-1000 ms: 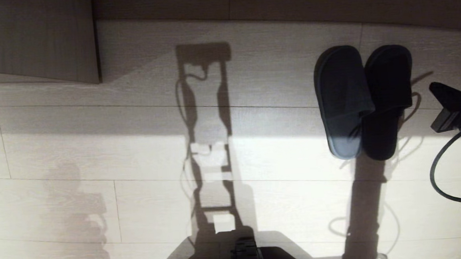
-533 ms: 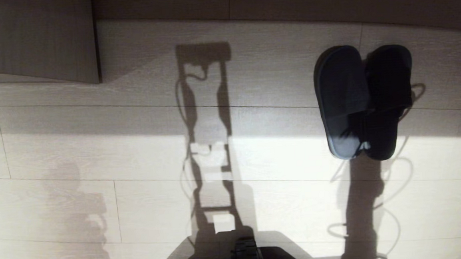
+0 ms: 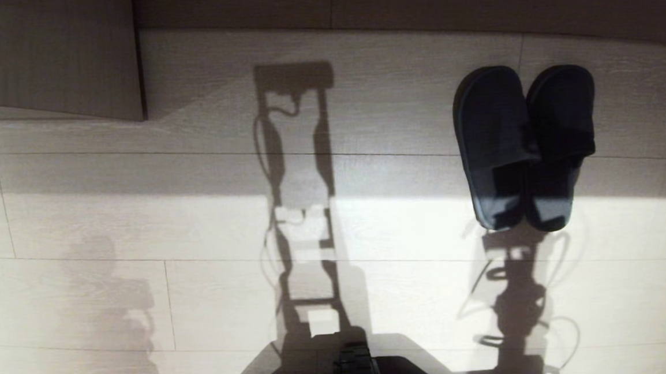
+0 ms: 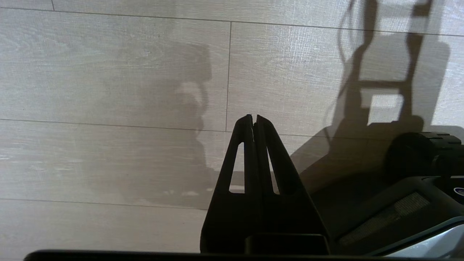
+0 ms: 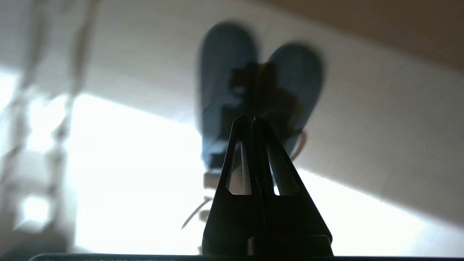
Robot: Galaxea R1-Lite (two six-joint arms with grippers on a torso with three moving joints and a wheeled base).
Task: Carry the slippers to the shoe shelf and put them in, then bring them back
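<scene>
- The slippers (image 3: 526, 146) lie side by side on the pale wooden floor (image 3: 207, 218), touching along their inner edges, on the robot's right-hand side, with a beige wood-grain panel (image 3: 47, 54) well apart at the far left
- Their long axis runs straight away from the robot, rounded toes at the far end, open heels at the near end
- The right end effector (image 5: 254, 119) hangs above the floor with its tip aimed at the pair, fingers pressed together and holding nothing
- The left end effector (image 4: 253, 117) is likewise closed and empty, over bare floor beside the robot's base
- The right arm is plainly the nearer one, so I'd judge the coming reach falls to it, and its fingers would need to part first
</scene>
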